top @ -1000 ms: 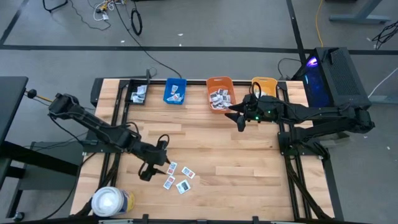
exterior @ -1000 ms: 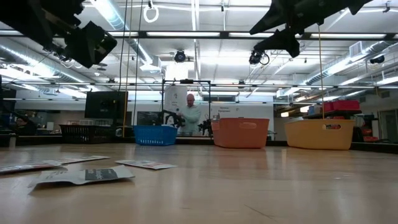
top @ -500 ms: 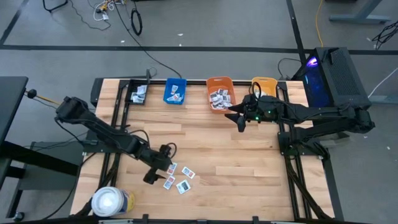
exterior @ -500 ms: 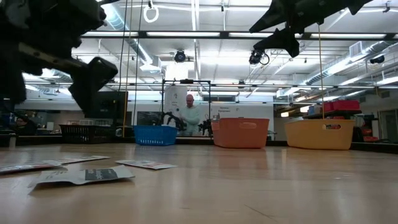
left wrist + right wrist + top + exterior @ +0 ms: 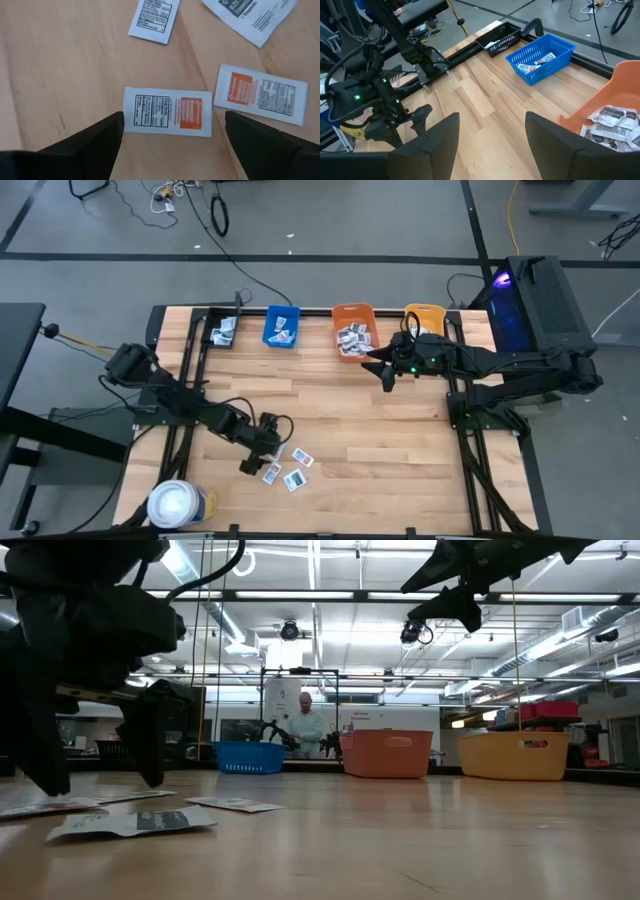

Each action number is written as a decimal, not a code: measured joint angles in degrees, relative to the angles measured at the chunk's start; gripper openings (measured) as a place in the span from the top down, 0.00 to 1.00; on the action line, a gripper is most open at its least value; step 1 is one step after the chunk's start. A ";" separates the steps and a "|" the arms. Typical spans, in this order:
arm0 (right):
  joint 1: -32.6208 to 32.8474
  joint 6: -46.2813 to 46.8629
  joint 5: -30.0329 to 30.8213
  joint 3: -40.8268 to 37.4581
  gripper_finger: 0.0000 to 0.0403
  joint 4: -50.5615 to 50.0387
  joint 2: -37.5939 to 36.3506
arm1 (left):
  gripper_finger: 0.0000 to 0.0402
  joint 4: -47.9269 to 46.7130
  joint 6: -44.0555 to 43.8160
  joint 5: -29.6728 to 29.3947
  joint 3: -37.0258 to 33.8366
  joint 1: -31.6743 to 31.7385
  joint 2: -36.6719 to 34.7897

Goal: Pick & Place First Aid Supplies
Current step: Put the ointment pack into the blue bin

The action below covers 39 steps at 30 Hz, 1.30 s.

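A: Where are the arms?

B: The left arm (image 5: pixel 180 402) reaches across the table (image 5: pixel 380 440) toward its near edge, its gripper (image 5: pixel 262 456) low, fingers spread, over 4 loose packets (image 5: pixel 287 466). In the wrist view one packet (image 5: pixel 168 111) lies between the open fingers (image 5: pixel 90 142). The right gripper (image 5: pixel 383 370) hovers, spread and empty, just before the orange bin (image 5: pixel 353 328).

A: And the bins?

B: At the far edge: black tray (image 5: pixel 222 331), blue bin (image 5: pixel 282 326) and orange bin all hold packets; the yellow bin's (image 5: pixel 424 318) contents I can't tell.

lab/workshop | concrete floor (image 5: pixel 330 220), ceiling striplights (image 5: pixel 330 595), cables (image 5: pixel 215 215)
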 joint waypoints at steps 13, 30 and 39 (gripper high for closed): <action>0.00 0.00 0.01 0.00 0.43 -0.07 0.00 | 0.13 0.98 -0.22 -2.45 0.02 -0.02 1.44; 0.01 -0.02 0.01 0.00 0.43 -0.07 0.00 | 0.41 0.94 -0.24 0.12 0.07 0.00 1.44; 0.01 -0.02 -0.01 0.00 0.43 -0.07 0.00 | 0.52 1.00 -0.19 0.19 0.07 0.00 1.44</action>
